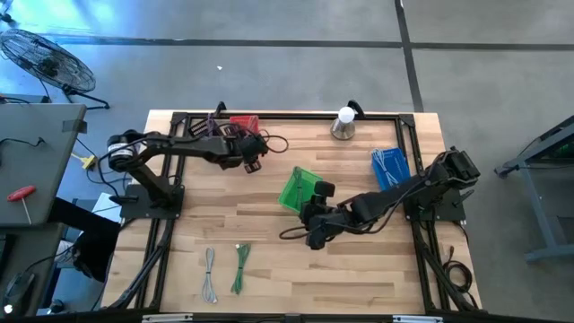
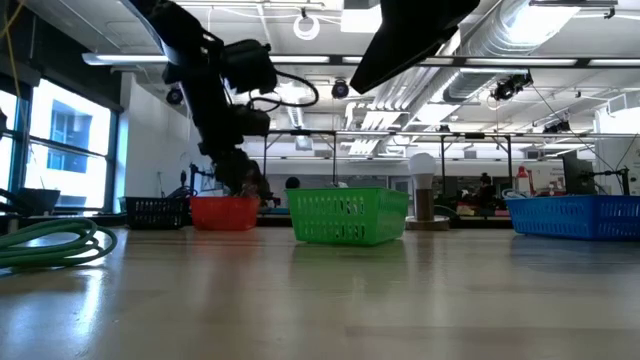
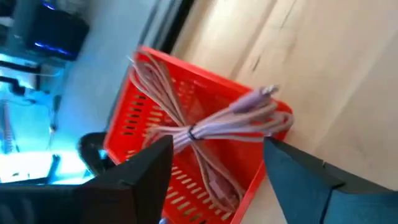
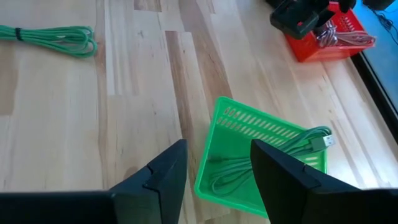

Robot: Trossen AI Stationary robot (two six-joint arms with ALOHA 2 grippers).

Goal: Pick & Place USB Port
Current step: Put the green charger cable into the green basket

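Note:
A red basket [image 1: 243, 124] stands at the table's far edge. A pink cable bundle [image 3: 205, 127] tied at its middle lies in it, with its plug end [image 3: 268, 92] over the rim. My left gripper [image 3: 217, 146] hovers open just above this basket [image 3: 186, 118]. A green basket [image 4: 261, 155] near the table's middle holds a green cable [image 4: 273, 149]; its USB plug [image 4: 324, 142] sticks over the rim. My right gripper [image 4: 219, 146] is open above the green basket's near-right side [image 1: 300, 188]. A second green cable [image 1: 240, 267] and a pale one [image 1: 209, 274] lie near the table's near edge.
A blue basket [image 1: 390, 167] with a cable sits toward the right edge, and a bulb-shaped object [image 1: 343, 124] stands at the far edge. Black frame rails [image 1: 287, 115] run along the table's sides. Bare wood [image 1: 359, 269] lies between the loose cables and the right arm's base.

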